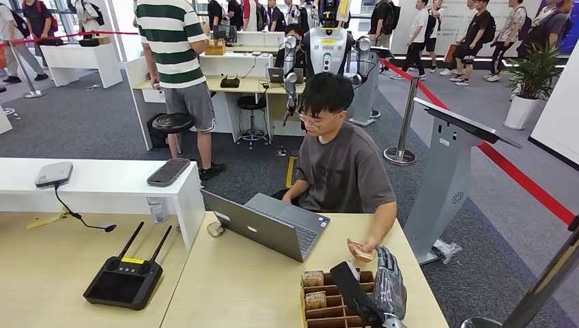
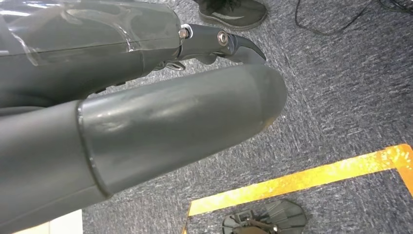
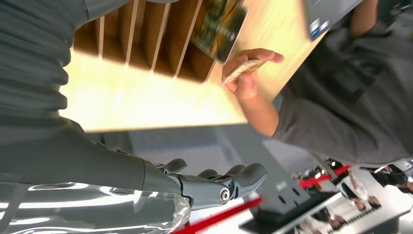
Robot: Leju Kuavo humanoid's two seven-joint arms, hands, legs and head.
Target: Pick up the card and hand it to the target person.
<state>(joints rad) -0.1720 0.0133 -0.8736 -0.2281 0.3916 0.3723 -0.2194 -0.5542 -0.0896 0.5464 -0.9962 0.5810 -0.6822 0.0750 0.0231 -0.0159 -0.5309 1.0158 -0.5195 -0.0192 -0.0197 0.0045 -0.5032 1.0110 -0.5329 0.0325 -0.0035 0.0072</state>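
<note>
Wooden table (image 1: pixel 246 287): person's hand (image 1: pixel 360 250) holds the card (image 1: pixel 358 251); right hand (image 1: pixel 388 280) fingers seemingly loose, empty.

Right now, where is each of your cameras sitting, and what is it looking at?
Head view: high on my body, looking forward and down at the desk, laptop and seated person; my right hand shows by the wooden divider box.
Left wrist view: behind my left hand, facing carpet and a yellow floor line.
Right wrist view: behind my right hand, facing the desk edge.
Shared: head and right wrist views both show the person's hand holding the card.
</note>
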